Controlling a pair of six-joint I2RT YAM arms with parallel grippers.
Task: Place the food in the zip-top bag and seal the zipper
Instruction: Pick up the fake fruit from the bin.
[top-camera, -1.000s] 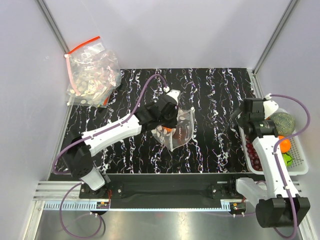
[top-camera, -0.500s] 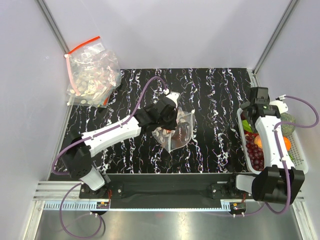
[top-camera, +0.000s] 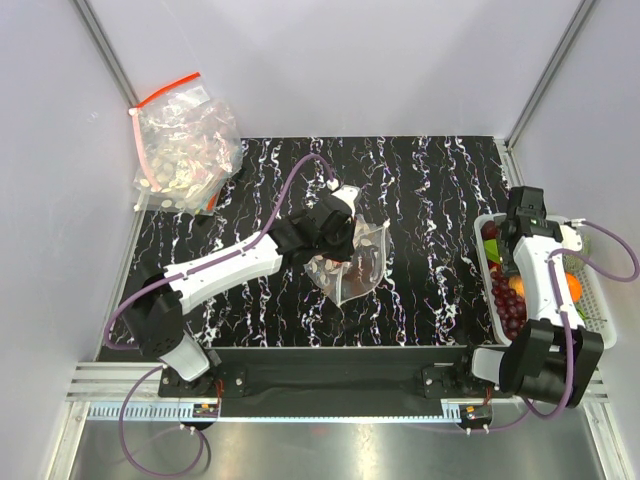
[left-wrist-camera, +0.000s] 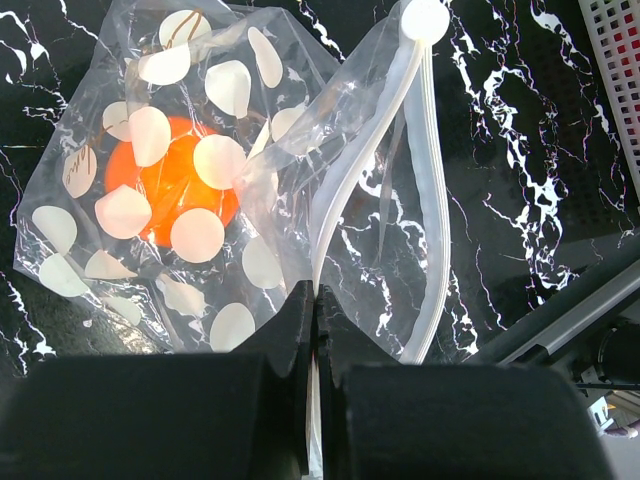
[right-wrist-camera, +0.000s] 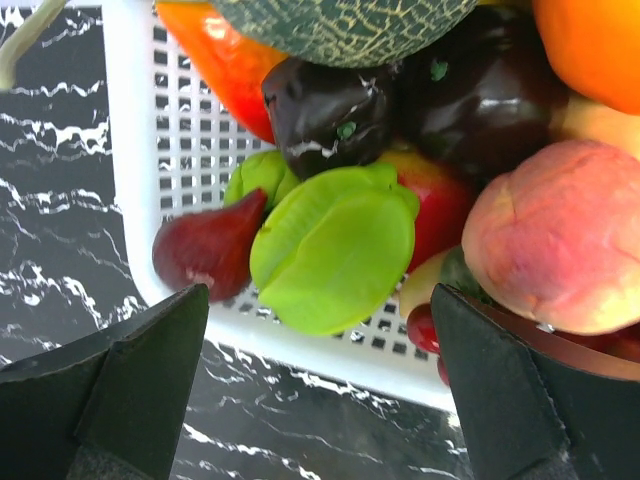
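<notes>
The right gripper (right-wrist-camera: 320, 300) has swung over the white mesh basket (right-wrist-camera: 130, 150), fingers spread above green fruit (right-wrist-camera: 335, 245); the left gripper (left-wrist-camera: 315, 300) pinches the pale zipper (left-wrist-camera: 432, 180) of the spotted clear zip-top bag (left-wrist-camera: 215, 90).

Spotted zip-top bag (left-wrist-camera: 262, 268) holds orange food (left-wrist-camera: 160, 195), zipper (left-wrist-camera: 432, 205) open.

My black, white-veined bench (top-camera: 430, 200) carries the spotted zip-top bag (top-camera: 358, 268) near its middle, a heap of clear bags (top-camera: 185, 150) at the far left corner, and a white fruit basket (top-camera: 597, 322) along the right edge.
</notes>
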